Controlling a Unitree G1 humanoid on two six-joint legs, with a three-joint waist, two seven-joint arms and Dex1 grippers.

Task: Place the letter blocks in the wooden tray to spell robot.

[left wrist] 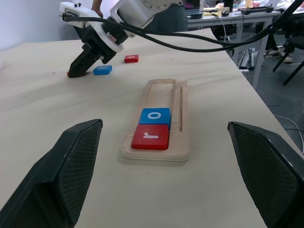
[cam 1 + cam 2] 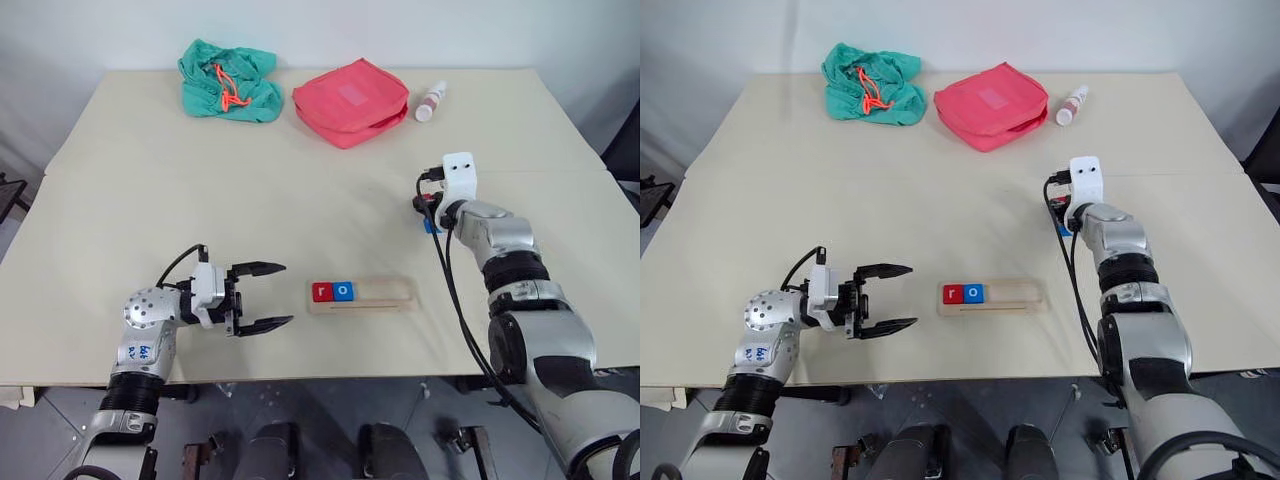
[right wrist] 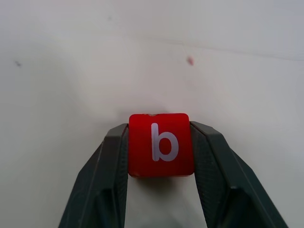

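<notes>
- Pinching the red b block [image 3: 160,144] by its side edges, the right gripper [image 3: 160,156] sits low on the table [image 2: 150,160], beyond the tray [image 2: 385,293].
- Looks light, stiff, smooth; edge grip suits.
- Left gripper [image 2: 262,296] gapes empty.

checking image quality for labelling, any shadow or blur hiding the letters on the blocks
Right wrist view: the b block reads sharply, shadow only beneath it. Left wrist view: r block and o block clear; the far blocks' letters are too small to read.
</notes>
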